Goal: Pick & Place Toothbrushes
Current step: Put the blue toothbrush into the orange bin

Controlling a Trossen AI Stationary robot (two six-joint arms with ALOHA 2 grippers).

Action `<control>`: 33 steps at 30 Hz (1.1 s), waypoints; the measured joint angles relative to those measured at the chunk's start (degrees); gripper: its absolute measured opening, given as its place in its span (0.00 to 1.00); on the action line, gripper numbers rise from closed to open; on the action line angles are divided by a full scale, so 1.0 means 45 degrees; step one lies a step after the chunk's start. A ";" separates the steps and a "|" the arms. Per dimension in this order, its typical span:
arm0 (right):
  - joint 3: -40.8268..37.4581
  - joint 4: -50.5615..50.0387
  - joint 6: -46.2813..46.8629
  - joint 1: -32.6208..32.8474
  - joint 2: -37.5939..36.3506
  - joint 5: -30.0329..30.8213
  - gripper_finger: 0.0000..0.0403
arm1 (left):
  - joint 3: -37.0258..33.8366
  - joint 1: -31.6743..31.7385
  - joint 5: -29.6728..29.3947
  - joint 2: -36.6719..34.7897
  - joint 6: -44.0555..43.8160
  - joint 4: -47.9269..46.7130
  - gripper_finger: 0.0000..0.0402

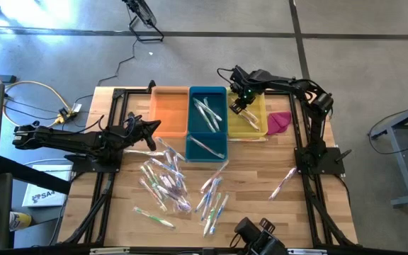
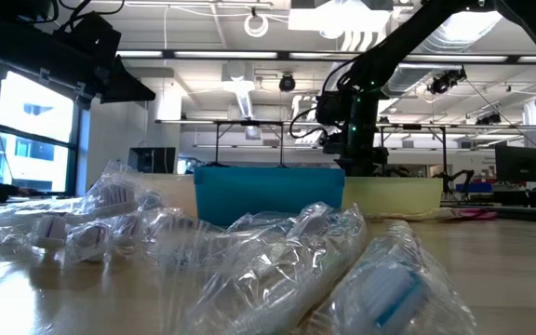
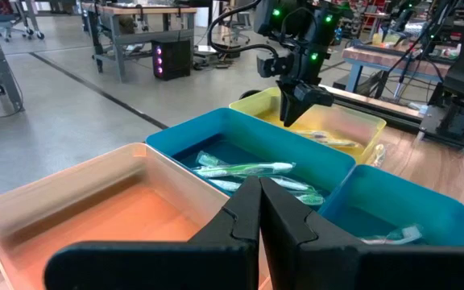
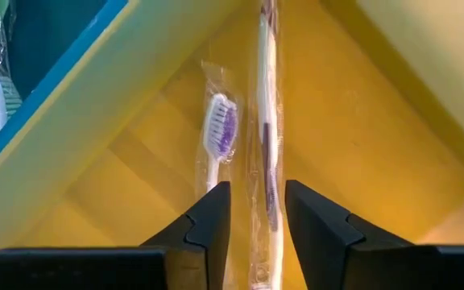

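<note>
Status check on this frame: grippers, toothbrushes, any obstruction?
Right gripper open over yellow bin, wrapped toothbrush between its fingers. Left gripper shut, beside orange bin. Loose toothbrushes on table. No obstruction seen.

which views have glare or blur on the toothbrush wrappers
Low view: the nearest wrapped toothbrushes are out of focus, their clear film catching ceiling light. Right wrist view: a wrapped toothbrush in the yellow bin is fairly sharp, with little glare. High view: the pile is too small to judge.
</note>
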 joint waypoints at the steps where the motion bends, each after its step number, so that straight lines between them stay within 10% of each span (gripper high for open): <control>1: 0.0000 0.0003 -0.0002 0.0000 0.0000 0.0000 0.28 | 0.0000 0.0000 -0.0002 -0.0001 0.0000 0.0002 0.00; 33: -0.0019 0.4916 0.1022 0.0129 -0.0002 -0.1142 0.28 | 0.0000 0.0005 0.0322 -0.0005 0.0049 -0.0003 0.00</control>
